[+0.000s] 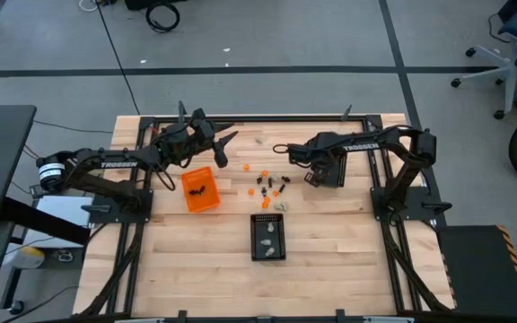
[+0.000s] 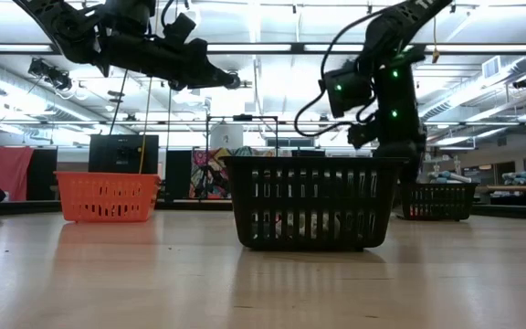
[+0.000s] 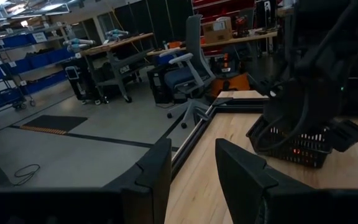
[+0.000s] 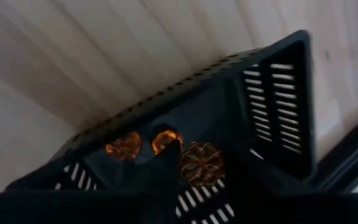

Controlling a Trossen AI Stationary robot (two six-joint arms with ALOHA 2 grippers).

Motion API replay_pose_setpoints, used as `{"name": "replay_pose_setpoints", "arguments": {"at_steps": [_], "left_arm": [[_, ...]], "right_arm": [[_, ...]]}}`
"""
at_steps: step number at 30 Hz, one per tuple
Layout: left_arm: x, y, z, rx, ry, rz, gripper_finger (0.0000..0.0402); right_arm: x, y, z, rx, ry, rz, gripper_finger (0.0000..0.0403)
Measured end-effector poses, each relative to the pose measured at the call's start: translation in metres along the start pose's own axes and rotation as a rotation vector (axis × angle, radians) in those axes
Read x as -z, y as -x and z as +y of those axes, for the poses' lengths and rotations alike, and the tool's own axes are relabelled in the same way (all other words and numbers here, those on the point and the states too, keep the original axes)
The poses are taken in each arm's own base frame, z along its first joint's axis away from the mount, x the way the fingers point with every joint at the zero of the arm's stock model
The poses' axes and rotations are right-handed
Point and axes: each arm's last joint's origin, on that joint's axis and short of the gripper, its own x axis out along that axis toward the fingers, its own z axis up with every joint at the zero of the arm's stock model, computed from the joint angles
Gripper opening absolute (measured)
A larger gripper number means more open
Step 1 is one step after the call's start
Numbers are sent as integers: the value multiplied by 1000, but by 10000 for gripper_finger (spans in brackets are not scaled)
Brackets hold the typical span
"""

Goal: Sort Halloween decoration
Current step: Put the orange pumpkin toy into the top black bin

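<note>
With the right gripper (image 4: 166,165) held over the black mesh bin (image 4: 272,118) that already holds orange pumpkin pieces (image 4: 201,163), its fingers slightly open, whether they are moving not discernible, release is best made low and centred, while the left gripper (image 3: 191,168), fingers apart, waits raised above the table (image 1: 330,233).

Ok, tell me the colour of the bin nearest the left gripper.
Orange bin; the high view shows it best.

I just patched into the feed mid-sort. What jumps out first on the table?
The orange bin at table left, black pieces inside, draws the eye first. At centre, small orange pieces lie scattered above a black mesh bin holding pale pieces. The right gripper hangs over a second black mesh bin with orange pumpkin pieces inside.
</note>
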Motion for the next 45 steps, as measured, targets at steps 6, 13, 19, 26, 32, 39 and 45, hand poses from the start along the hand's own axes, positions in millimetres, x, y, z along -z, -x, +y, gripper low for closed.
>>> {"name": "replay_pose_setpoints", "arguments": {"at_steps": [6, 13, 19, 26, 32, 39, 45], "left_arm": [[0, 0, 0, 0, 0, 0, 132], [3, 0, -1, 8, 25, 36, 132], [15, 2, -9, 214, 34, 132, 132], [17, 6, -21, 372, 97, 173, 132], [17, 14, -20, 373, 165, 240, 132], [8, 35, -12, 271, 173, 308, 132], [2, 48, -9, 260, 181, 319, 132]], "right_arm": [[2, -11, 1, -44, -17, 0, 142], [1, 5, -3, -53, -31, 1, 155], [8, 43, 5, 0, -32, -125, 154], [1, 68, 33, -88, 109, -378, 154], [-28, 65, 64, -284, 256, -572, 155], [-60, 35, 85, -330, 347, -668, 155], [-78, 13, 82, -383, 368, -681, 162]]}}
